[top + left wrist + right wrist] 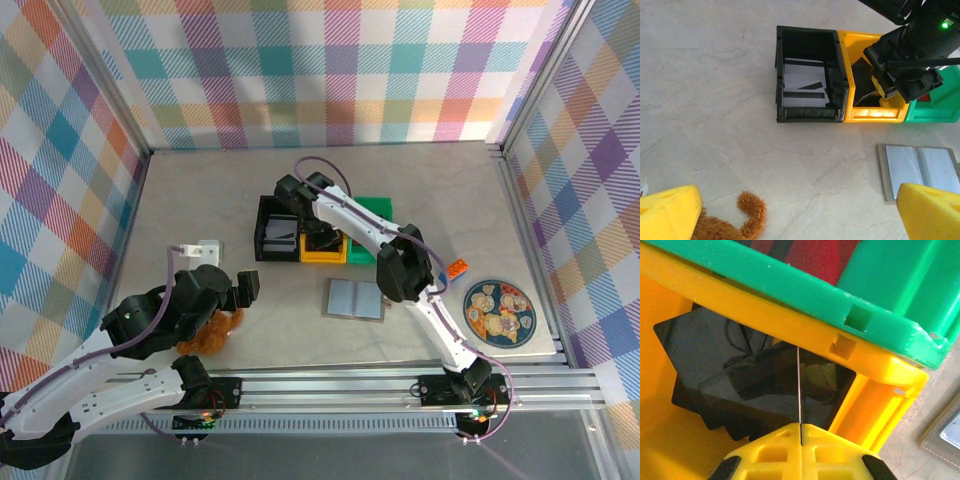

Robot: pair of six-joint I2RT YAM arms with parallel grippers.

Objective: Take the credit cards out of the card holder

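Note:
The card holder [355,298] lies open and flat on the table, its two light grey panels up, and most of it shows in the left wrist view [920,170]. My right gripper [801,427] is shut on a thin credit card [799,385] seen edge-on, hanging over the yellow bin [765,322]. Black cards [740,380] lie in that bin. White cards [805,87] with a dark stripe lie in the black bin [810,33]. Something red [810,255] lies in the green bin [790,285]. My left gripper [800,215] hovers open over bare table, left of the holder.
The three bins stand in a row behind the holder. An orange plush toy [212,335] lies under my left arm. A round plate [499,311] with cookie pictures sits at the right. A small white object [205,247] is at the left.

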